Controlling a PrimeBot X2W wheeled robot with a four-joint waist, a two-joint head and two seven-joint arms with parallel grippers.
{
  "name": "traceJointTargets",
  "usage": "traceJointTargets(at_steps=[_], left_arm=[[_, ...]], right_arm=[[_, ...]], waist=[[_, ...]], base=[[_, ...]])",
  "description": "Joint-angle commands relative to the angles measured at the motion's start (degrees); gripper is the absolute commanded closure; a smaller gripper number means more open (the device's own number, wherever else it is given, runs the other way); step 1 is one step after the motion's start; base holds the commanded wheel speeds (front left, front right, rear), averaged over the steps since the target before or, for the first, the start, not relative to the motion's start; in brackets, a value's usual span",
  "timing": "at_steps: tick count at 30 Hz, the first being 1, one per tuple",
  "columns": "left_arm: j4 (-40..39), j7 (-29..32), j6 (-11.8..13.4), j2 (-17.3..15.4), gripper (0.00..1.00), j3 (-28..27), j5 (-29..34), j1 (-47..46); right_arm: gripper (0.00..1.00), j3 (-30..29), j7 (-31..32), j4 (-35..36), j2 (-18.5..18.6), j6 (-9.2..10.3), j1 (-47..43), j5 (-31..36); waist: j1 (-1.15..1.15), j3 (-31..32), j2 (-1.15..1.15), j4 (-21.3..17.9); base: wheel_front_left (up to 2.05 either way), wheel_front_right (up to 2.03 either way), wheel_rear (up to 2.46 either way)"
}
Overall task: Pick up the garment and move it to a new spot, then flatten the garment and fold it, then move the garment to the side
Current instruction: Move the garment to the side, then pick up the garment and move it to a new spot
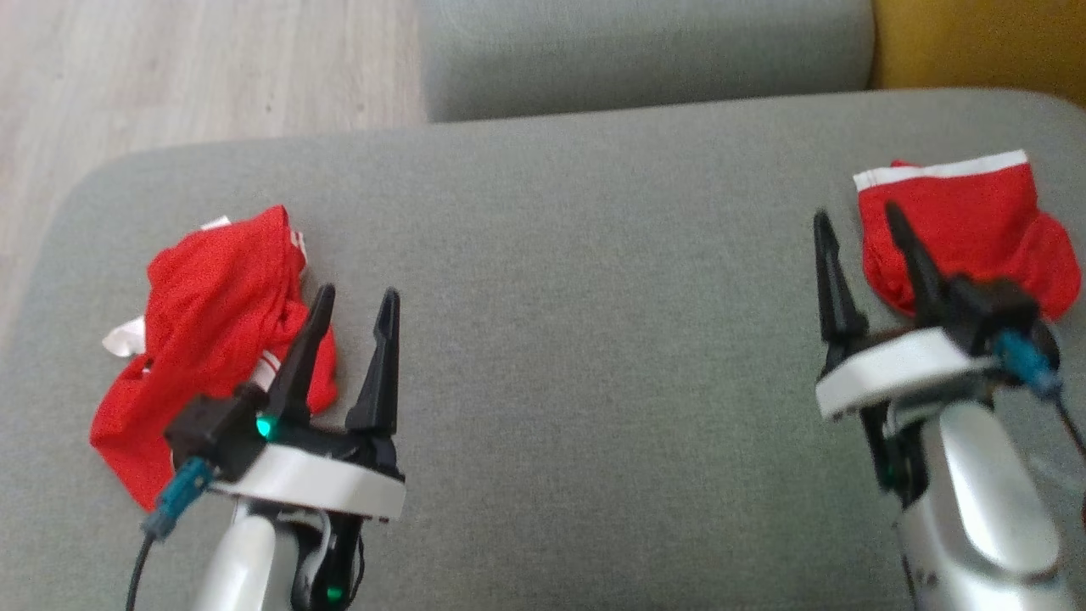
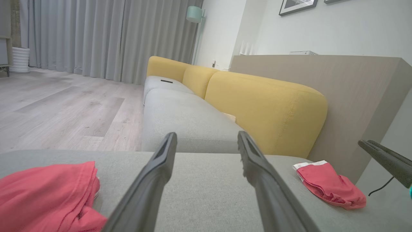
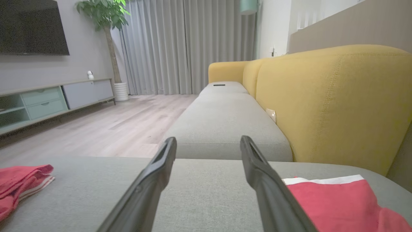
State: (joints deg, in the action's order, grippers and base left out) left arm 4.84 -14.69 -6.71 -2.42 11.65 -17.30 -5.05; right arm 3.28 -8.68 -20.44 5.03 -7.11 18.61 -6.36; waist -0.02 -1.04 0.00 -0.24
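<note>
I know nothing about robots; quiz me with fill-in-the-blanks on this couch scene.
1. The left hand has its fingers ___ and holds nothing.
2. The crumpled garment beside it is ___.
3. The other garment, near the right hand, has a ___ waistband.
4. Both lie on a ___ cushion.
Missing words: open, red, white, grey.

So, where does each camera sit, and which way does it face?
Head view: on the head, facing down at the grey cushion; left gripper, right gripper.
Left wrist view: low, facing along the sofa toward the curtains; left gripper's fingers.
Right wrist view: same direction; right gripper's fingers.
Shared: both wrist views show the crumpled garment, white-banded garment, yellow backrest.
</note>
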Motion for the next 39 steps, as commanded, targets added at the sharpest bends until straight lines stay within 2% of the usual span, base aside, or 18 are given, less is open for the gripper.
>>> traceJointTargets(at_steps=[1, 11, 28, 33, 39], left_arm=[[-2.13, -0.31, 0.29, -0.45, 0.0, -2.37, 0.31, -1.13], [-0.92, -0.31, 0.59, -0.45, 0.0, -2.1, -2.71, 3.11], [-0.41, -0.31, 0.54, -0.45, 0.0, -2.72, -2.44, 3.04], [-0.02, -0.31, 0.63, -0.45, 0.0, -2.5, -2.57, 2.36], [0.92, -0.31, 0.75, -0.45, 0.0, -2.43, -1.45, 2.0]], right_arm=[[0.0, 0.69, -1.17, 2.94, -0.66, -0.37, 0.19, -0.64], [0.0, 0.57, -4.63, 4.8, -2.12, -0.37, -10.26, -6.35], [0.0, 1.58, -5.82, 3.91, -2.14, -0.37, -11.25, -7.79], [0.0, 2.21, -5.92, 3.52, -2.14, -0.37, -11.68, -8.16], [0.0, 4.16, -5.87, 2.99, -2.14, -0.37, -12.26, -8.9]], waist=[[0.02, 1.37, 0.0, 0.71], [0.02, 2.74, 0.0, 1.84], [0.02, 2.89, 0.0, 1.43], [0.02, 2.68, 0.0, 3.45], [0.02, 2.75, 0.0, 8.66]], base=[[0.0, 0.0, 0.0], [0.0, 0.0, 0.0], [0.0, 0.0, 0.0], [0.0, 0.0, 0.0], [0.0, 0.0, 0.0]])
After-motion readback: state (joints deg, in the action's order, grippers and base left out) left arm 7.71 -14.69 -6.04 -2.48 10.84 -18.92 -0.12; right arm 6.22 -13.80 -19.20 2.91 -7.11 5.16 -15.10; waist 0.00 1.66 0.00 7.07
